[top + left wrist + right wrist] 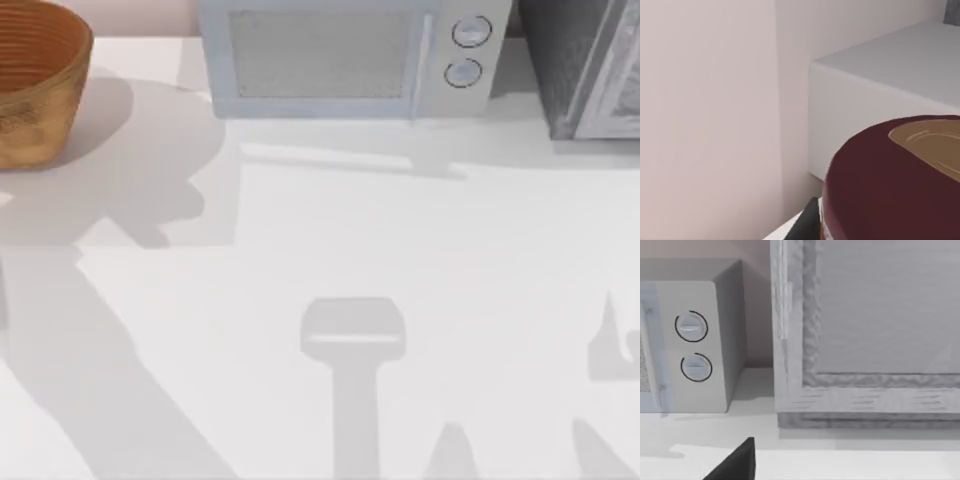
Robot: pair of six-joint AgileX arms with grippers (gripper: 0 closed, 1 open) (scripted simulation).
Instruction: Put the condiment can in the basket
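Left gripper: a dark finger tip [807, 222] pokes in at the edge of the left wrist view, right against the side of the can [895, 185]. The lid sits so close to the lens that the can appears to be in the gripper's hold, though how far the fingers are spread cannot be told.

Can, as seen from the left wrist: round lid, dark maroon, smooth, with a tan-gold patch inset toward one side of the top. A sliver of pale and orange label peeks out under the lid's rim beside the finger. Rest of the body is out of frame.

Behind the can: a pale box-shaped block with a flat top, likely the microwave's casing, and a plain pinkish wall.

Top view: basket [35, 85] at the far left corner of the table [400, 250], cut off by the frame edge. Golden-brown weave outside, orange-brown ribbing inside, wide rim. Microwave [345, 55] at the back, middle, with two round dials on its right side. A grey framed cabinet [590, 65] stands at the back right. Arm shadows fall across the white tabletop.

Right wrist view: one dark finger tip [735, 462] low in frame, over the table, facing the microwave's dials and the cabinet's front. Its spread cannot be told.
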